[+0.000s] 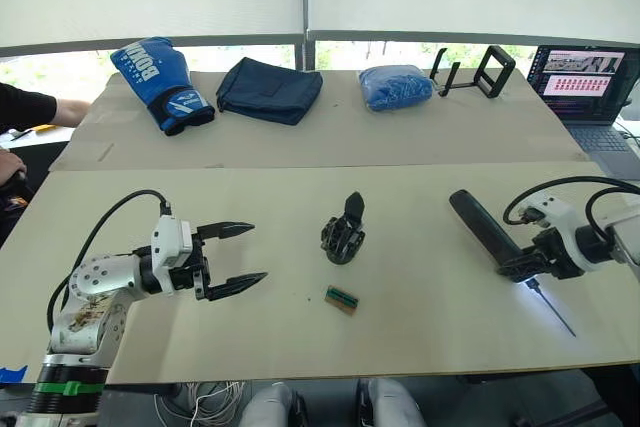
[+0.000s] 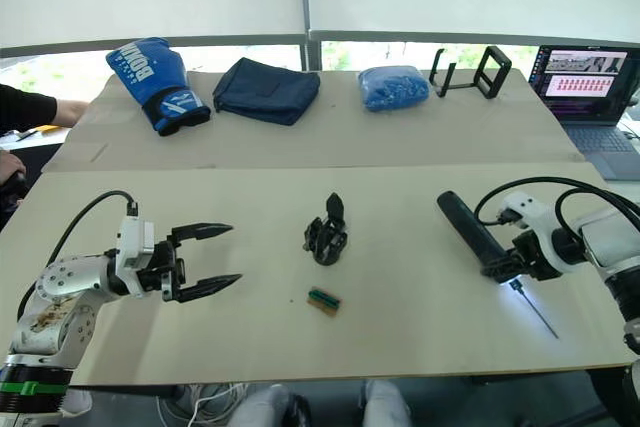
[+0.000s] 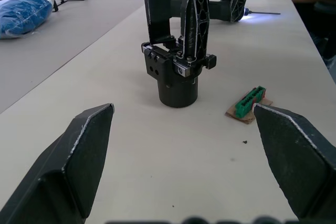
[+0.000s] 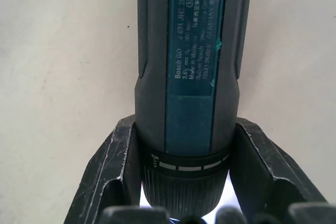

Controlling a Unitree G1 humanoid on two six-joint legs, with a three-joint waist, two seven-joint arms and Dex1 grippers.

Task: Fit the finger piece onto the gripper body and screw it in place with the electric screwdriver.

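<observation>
The gripper body (image 1: 343,235) stands upright mid-table, a stubby black cylinder (image 3: 177,90) under a metal mechanism. Two black pointed pieces rise from it side by side; I cannot tell which one is the finger piece (image 3: 194,17). My left gripper (image 1: 256,253) hovers open to its left, fingers pointing at it and spread wide, with nothing between them. The electric screwdriver (image 1: 483,225) lies slanted at the right, its thin bit (image 1: 552,309) toward the front edge and a white light glowing at the chuck. My right gripper (image 4: 184,174) is opening around it at the collar.
A small green strip on brown card (image 1: 341,298) lies just in front of the gripper body. Along the far table sit a blue boxing glove (image 1: 160,82), a navy pouch (image 1: 270,89), a blue bundle (image 1: 395,87), black stands (image 1: 476,72) and a laptop (image 1: 585,82). A person's arm (image 1: 30,107) rests far left.
</observation>
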